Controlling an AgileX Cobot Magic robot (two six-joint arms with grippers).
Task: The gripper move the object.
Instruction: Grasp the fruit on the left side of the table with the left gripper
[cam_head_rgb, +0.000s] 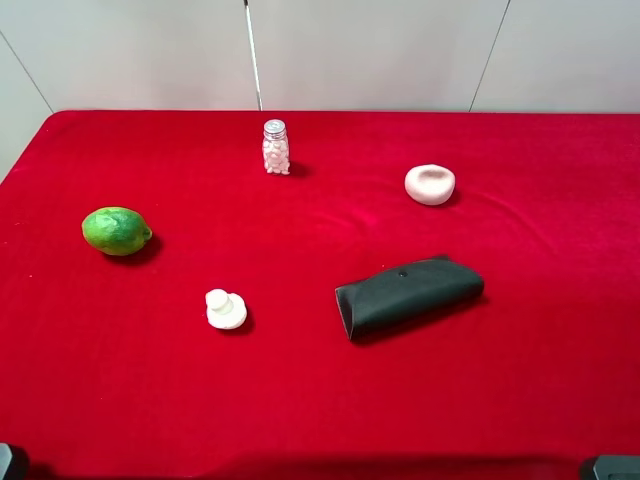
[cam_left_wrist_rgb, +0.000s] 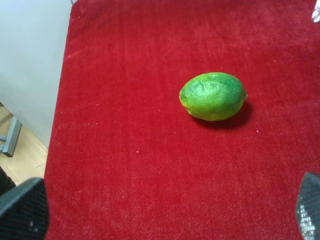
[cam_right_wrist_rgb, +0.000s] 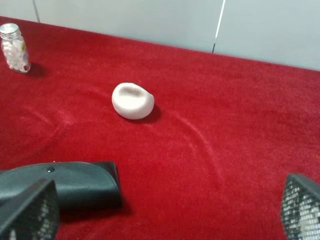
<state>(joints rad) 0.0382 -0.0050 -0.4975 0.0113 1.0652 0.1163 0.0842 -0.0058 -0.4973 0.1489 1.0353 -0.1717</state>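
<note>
The green oval lime (cam_head_rgb: 116, 231) lies on the red cloth at the left of the table, free and untouched. It also shows in the left wrist view (cam_left_wrist_rgb: 213, 96). My left gripper (cam_left_wrist_rgb: 165, 212) is open and empty. Its dark fingertips (cam_left_wrist_rgb: 22, 210) stand wide apart, well short of the lime. My right gripper (cam_right_wrist_rgb: 165, 210) is open and empty too. Its mesh-textured fingertips (cam_right_wrist_rgb: 302, 207) are near the dark pouch, far from the lime. In the high view only dark corners of the arms show at the bottom edge.
A small white knob-shaped piece (cam_head_rgb: 226, 308) sits in front of the lime, to its right. A dark rolled pouch (cam_head_rgb: 408, 294) lies right of centre. A small pill bottle (cam_head_rgb: 275, 147) and a white dish-like lump (cam_head_rgb: 430, 184) stand at the back. The table's left edge (cam_left_wrist_rgb: 59, 100) is near the lime.
</note>
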